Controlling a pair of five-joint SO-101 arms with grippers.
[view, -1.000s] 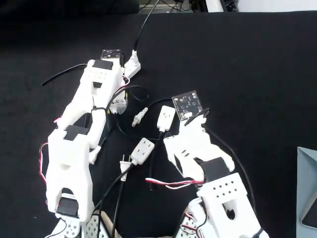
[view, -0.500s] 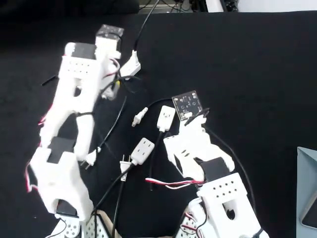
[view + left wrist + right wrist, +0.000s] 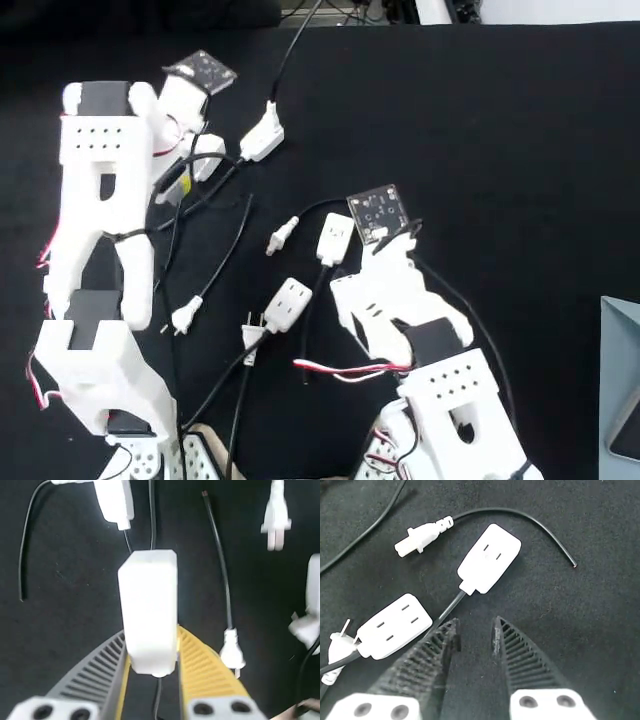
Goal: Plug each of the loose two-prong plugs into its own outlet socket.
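plug (image 3: 422, 536) beside socket (image 3: 489, 557), cord (image 3: 520, 513) curving round it

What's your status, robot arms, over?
Left jaws shut on white socket block. Right jaws open, empty, near single socket. Loose plug beside it, unplugged. Black cords trail between.
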